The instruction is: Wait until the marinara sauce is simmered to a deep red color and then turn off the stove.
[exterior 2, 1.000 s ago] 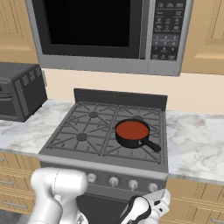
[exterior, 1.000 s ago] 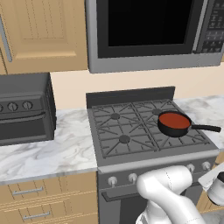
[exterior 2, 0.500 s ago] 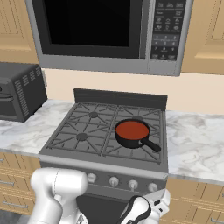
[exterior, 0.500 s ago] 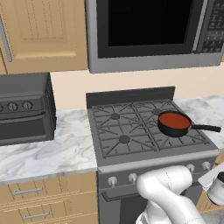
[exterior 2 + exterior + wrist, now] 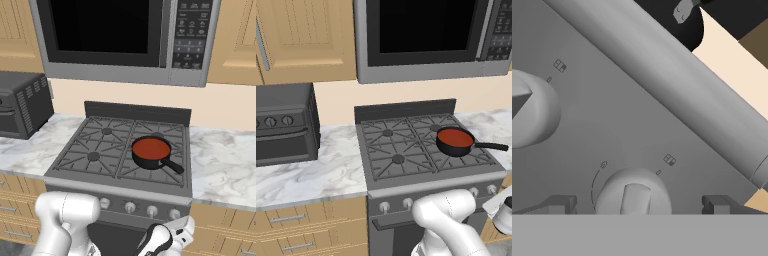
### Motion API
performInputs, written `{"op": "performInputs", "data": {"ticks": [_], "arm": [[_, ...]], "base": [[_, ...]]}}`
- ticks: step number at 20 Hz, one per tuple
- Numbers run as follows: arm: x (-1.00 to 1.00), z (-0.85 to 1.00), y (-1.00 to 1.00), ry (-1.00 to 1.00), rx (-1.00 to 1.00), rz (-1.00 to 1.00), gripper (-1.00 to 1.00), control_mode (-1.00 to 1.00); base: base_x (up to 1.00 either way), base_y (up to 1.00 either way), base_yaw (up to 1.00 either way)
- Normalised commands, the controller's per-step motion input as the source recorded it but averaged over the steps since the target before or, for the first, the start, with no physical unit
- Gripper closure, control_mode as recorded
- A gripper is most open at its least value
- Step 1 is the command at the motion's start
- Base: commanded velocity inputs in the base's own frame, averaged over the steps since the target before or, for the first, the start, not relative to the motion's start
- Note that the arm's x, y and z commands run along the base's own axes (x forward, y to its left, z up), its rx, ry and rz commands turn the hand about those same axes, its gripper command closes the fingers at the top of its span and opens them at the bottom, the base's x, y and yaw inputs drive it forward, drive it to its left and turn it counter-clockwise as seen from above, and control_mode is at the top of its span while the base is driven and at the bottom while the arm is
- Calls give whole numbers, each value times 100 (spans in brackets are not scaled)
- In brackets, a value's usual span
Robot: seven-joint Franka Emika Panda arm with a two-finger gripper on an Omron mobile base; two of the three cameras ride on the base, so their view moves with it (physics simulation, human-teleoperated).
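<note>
Waiting: nothing has changed; end effector [image 5: 634, 204] stays wide open, empty, bracketing a stove [image 5: 406, 150] knob [image 5: 633, 192]; sauce [image 5: 454, 137] reads red.

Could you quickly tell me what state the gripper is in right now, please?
Gripper: open, holding nothing, its fingertips standing either side of a silver stove knob without touching it.

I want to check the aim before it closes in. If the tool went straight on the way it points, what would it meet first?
Most likely the silver knob on the stove front: it sits centred between the open tool tips, close ahead. How close is hard to judge.
</note>
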Motion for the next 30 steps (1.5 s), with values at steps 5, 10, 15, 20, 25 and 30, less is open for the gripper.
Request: {"op": "performInputs", "data": {"ticks": [5, 10, 15, 20, 25, 30], "arm": [[0, 0, 0, 0, 0, 0, -100, -100], [0, 0, 0, 0, 0, 0, -100, -100], [0, 0, 0, 0, 0, 0, -100, -100], [0, 0, 0, 0, 0, 0, -100, -100], [0, 0, 0, 0, 0, 0, -100, -100], [0, 0, 0, 0, 0, 0, -100, -100]], "base": [[0, 0, 0], [0, 0, 0], [0, 0, 0], [0, 0, 0], [0, 0, 0], [0, 0, 0]]}}
